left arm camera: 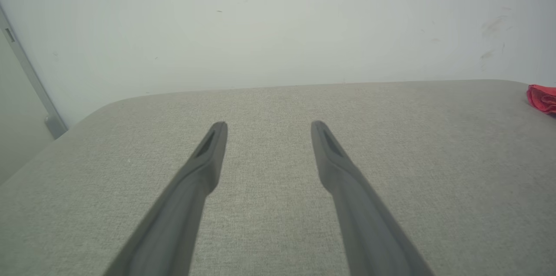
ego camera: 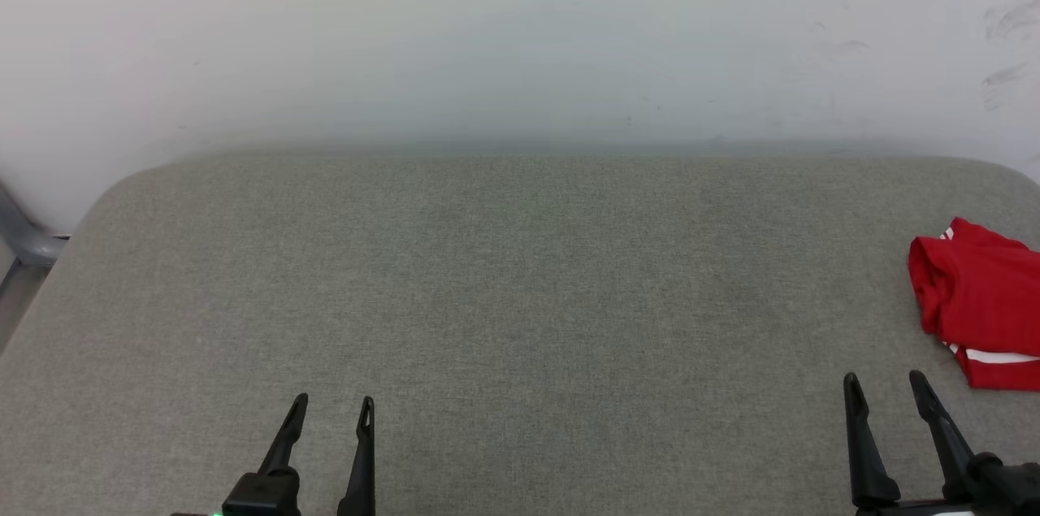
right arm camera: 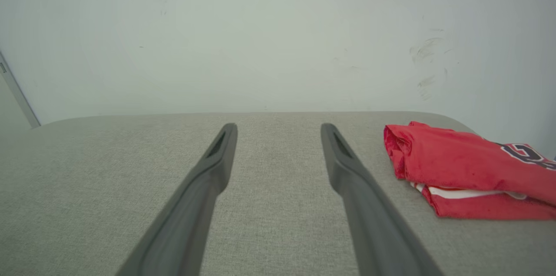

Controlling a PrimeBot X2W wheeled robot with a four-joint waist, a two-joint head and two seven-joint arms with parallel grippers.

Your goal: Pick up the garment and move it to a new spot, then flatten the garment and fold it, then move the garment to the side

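Nearest the head camera, the left gripper (ego camera: pixel 335 400) shows at the near edge of the grey fabric surface (ego camera: pixel 520 272), left of the middle. Its two dark fingers are spread apart with nothing between them. The right gripper (ego camera: pixel 883 375) is toward the near right corner, its fingers likewise spread and empty. The garment (ego camera: pixel 983 297) lies as a compact red bundle at the right edge of the surface, just beyond and to the right of the right gripper, apart from it. A white strip shows between its layers, and part of a dark, white-outlined numeral (right arm camera: pixel 525 153) shows on top. A pale, scuffed wall (ego camera: pixel 520 36) rises behind the far edge.
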